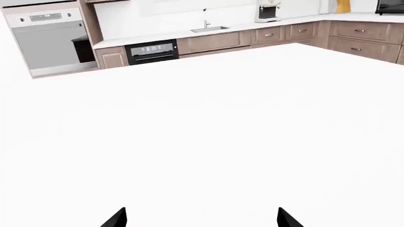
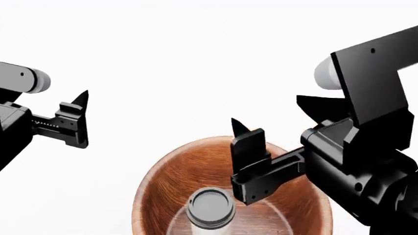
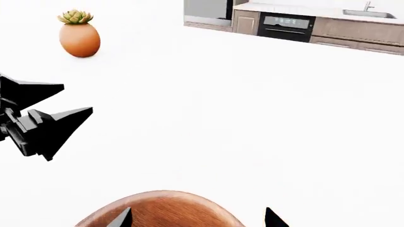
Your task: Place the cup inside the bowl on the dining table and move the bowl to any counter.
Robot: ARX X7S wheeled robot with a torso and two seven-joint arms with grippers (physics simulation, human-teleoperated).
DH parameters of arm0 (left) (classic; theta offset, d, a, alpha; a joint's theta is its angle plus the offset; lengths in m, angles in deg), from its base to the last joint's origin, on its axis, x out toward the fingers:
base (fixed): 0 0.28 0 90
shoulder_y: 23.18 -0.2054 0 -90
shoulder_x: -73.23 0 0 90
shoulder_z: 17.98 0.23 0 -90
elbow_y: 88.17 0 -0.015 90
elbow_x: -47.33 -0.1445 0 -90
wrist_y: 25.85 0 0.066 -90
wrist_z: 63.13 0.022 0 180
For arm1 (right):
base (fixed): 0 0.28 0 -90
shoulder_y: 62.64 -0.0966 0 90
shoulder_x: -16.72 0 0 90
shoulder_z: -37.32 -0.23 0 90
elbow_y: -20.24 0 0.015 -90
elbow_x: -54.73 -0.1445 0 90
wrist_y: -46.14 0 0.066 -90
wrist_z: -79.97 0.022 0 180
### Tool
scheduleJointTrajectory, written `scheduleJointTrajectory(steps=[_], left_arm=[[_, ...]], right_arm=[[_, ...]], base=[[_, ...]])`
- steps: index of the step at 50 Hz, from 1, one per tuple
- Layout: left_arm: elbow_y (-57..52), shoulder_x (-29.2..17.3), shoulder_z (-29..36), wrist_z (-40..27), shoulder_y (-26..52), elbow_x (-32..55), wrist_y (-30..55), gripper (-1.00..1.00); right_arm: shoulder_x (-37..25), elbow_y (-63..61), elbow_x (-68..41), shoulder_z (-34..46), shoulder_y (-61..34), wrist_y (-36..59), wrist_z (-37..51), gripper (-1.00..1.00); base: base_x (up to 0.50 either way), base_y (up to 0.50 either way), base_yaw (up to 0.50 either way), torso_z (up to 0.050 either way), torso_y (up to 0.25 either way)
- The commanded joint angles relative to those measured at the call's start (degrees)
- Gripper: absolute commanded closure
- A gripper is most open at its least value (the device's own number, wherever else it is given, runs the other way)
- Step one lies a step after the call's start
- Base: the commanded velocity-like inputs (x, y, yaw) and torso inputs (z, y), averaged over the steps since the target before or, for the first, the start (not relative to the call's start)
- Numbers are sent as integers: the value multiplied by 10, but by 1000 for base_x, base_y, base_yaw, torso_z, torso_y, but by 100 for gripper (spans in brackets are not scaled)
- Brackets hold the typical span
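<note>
grey-lidded cream cup [image 2: 210, 209] stands in grained reddish bowl [image 2: 170, 181]; both grippers spread, empty.

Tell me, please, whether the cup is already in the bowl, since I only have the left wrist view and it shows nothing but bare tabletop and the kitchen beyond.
Observer: Yes. In the head view the cup stands upright inside the wooden bowl, lid up.
Operator: Thank you. Where is the right gripper?
Observer: The right gripper hovers open over the bowl's far rim, holding nothing.
Operator: And is anything else on the dining table?
Observer: The right wrist view shows a small succulent in an egg-shaped terracotta pot standing well away from the bowl on the dining table.
</note>
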Motion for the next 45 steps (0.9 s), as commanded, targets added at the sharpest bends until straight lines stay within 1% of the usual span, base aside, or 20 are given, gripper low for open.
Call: scheduleJointTrajectory(steps=[1, 5, 7, 12, 15, 16, 19, 25, 39, 41, 45], left_arm=[[1, 0, -11, -7, 5, 13, 13, -100], [3, 1, -9, -7, 1, 12, 9, -100], [0, 0, -10, -2, -2, 13, 2, -100], [0, -4, -15, -5, -3, 18, 8, -100], [-4, -7, -20, -7, -2, 23, 13, -100], [-3, 1, -23, -12, 2, 26, 13, -100], [-2, 1, -17, -11, 3, 23, 12, -100], [-14, -10, -22, -10, -6, 29, 14, -100], [-2, -6, -6, -10, -15, 11, -2, -100], [-5, -13, 11, -2, -9, 3, 3, -100], [-1, -4, 0, -11, -12, 10, 3, -100]], right_arm=[[-47, -15, 5, -33, 29, -25, 20, -100], [-68, -24, 2, -49, 59, -40, 29, -100], [-77, -34, 31, -70, 87, -69, 36, -100], [-100, -39, 35, -95, 144, -96, 26, -100], [-108, -39, 34, -97, 152, -94, 28, -100], [-111, -38, 34, -98, 155, -95, 31, -100], [-116, -38, 39, -109, 165, -107, 35, -100], [-111, -34, 45, -102, 170, -104, 26, -100], [-116, -32, 39, -108, 186, -110, 21, -100], [-117, -29, 37, -108, 188, -110, 16, -100], [-122, -24, 28, -110, 193, -109, 12, -100]], base=[[0, 0, 0, 0, 0], [0, 0, 0, 0, 0], [0, 0, 0, 0, 0], [0, 0, 0, 0, 0], [0, 0, 0, 0, 0], [0, 0, 0, 0, 0], [0, 0, 0, 0, 0], [0, 0, 0, 0, 0], [0, 0, 0, 0, 0], [0, 0, 0, 0, 0], [0, 0, 0, 0, 0]])
